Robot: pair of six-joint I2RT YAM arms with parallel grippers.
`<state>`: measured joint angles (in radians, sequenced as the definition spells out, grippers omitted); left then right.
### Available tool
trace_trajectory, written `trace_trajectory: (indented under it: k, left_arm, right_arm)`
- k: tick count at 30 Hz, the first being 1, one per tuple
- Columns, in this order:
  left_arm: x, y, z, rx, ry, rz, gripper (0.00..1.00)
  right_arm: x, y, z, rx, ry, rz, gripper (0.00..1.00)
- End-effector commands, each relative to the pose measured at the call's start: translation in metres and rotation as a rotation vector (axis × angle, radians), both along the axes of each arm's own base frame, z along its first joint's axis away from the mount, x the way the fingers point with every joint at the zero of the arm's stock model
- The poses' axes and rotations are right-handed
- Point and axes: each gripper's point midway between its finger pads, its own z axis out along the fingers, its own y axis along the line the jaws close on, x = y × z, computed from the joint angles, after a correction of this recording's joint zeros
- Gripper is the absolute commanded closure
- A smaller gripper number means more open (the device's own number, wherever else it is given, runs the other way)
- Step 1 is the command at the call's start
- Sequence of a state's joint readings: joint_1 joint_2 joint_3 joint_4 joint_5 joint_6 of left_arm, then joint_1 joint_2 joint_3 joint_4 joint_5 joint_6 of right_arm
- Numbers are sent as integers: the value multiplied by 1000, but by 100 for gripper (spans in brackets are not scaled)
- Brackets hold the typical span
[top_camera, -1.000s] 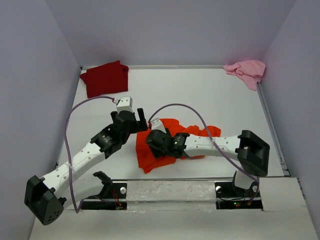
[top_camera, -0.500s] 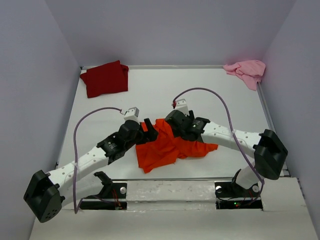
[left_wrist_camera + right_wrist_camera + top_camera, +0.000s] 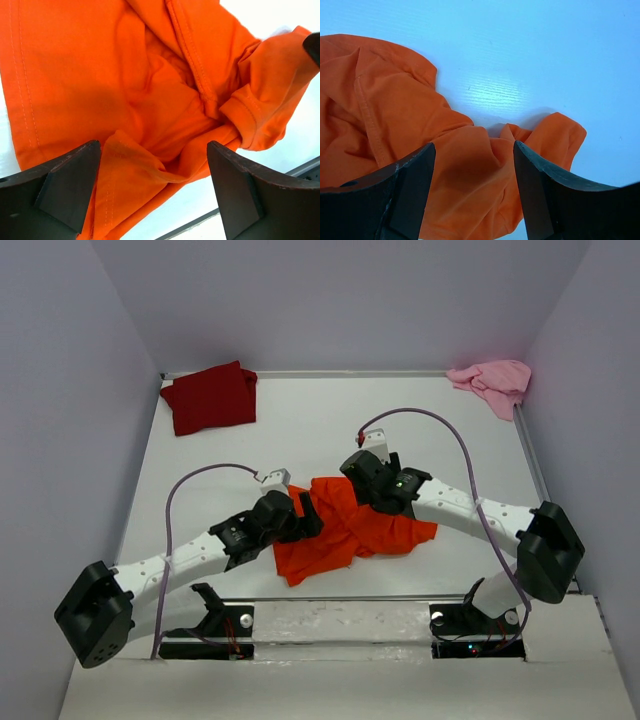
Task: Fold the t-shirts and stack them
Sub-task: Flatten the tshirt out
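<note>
**White surface, three shirts well apart, nothing stacked yet**

White walls box in a pale surface (image 3: 330, 420) with the two arm bases at its near edge. The orange t-shirt (image 3: 345, 530) lies rumpled near that edge, between the two arms. Its hem and a sleeve are bunched over each other rather than spread flat. The dark red t-shirt (image 3: 210, 397) sits in the far left corner as a fairly flat, squarish shape, which I judge to be folded already or close to it. The pale pink t-shirt (image 3: 492, 380) is a loose heap in the far right corner, against the rim.

The left claw (image 3: 305, 515) hangs over the orange shirt's left side. In the left wrist view the left claw (image 3: 154, 147) is released, its jaws wide apart with cloth below them and nothing pinched. The right claw (image 3: 355, 472) is over the shirt's far edge. In its own view the right claw (image 3: 472, 150) is likewise released, its jaws straddling a fold of orange cloth without clamping it.

As for progress, the task looks early. At most one shirt is folded, and the orange one needs flattening before any fold. The pink one appears untouched, and no shirt rests on another.
</note>
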<state>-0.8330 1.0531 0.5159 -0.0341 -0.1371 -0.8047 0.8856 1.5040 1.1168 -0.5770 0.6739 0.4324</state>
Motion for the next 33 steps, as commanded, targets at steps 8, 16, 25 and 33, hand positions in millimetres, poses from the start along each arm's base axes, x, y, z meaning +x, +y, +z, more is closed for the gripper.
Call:
trace_trajectory:
  k: [8,16,25,33]
  left_arm:
    - [-7,5,-29,49,20,24,4]
    - [1,1,-36,76,-29,15,5]
    - [5,-10,-35,85,-35,-10,23]
    - [8,-20,-27,78,-53,-31,48]
  right_arm:
    - [5,-3,7,-4,-21,-13,31]
    - [1,-5,-3,-11,0,-6,31]
    - [-5,-10,-21,-32,31,-16,32]
    - [-5,-7,-26,-31,45,-10,32]
